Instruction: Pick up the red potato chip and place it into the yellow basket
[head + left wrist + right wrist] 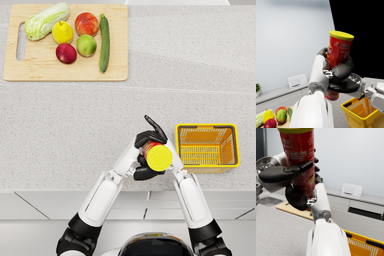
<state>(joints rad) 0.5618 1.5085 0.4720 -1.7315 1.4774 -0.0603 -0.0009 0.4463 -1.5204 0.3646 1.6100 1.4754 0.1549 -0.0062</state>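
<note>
The red potato chip can [159,157] with its yellow lid is held up off the grey counter, just left of the yellow basket [207,126]. Both dark hands grip it. My left hand [144,173] is on the side nearer me, and my right hand [152,134] wraps the far side with one finger sticking out. In the left wrist view the can [339,50] stands nearly upright above the basket [356,110]; the right hand [342,75] clasps its lower half and the left hand [323,52] wraps round it higher up. In the right wrist view the left hand [281,174] crosses the can [298,150] above the right hand [297,198].
A wooden cutting board [30,70] lies at the far left of the counter with a cabbage [46,20], several fruits and a cucumber [104,42] on it. The counter's front edge [50,191] runs just below the hands. A white microwave [351,190] stands in the background.
</note>
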